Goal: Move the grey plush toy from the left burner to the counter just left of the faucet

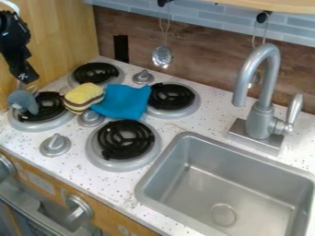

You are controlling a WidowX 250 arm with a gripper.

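White with dark speckles is the worktop (80,173), into which a grey metal sink (146,179) is set. A curved tap (247,76) is mounted behind the sink. Four black coil burners (126,139) are fitted in grey rings, with grey knobs (55,144) placed among them. The back wall is faced with brown wood-grain panelling (203,60) below grey-blue tiles (132,10); the side wall (58,30) is of light wood. A slotted spoon (162,57) is hung against the panelling.

The small item is seen at the upper left, at the burner nearest the light wood wall, directly below the gripper (27,86). It is noted as a grey, soft-looking toy (23,100), rounded in outline; finer detail cannot be made out. Whether the gripper is released or clenched on the toy cannot be told.

Beside that burner, a small yellow sponge-like item with dark stripes is found. It is touched by a bright blue cloth (123,101), which is spread among the burners, with slight folds observed.
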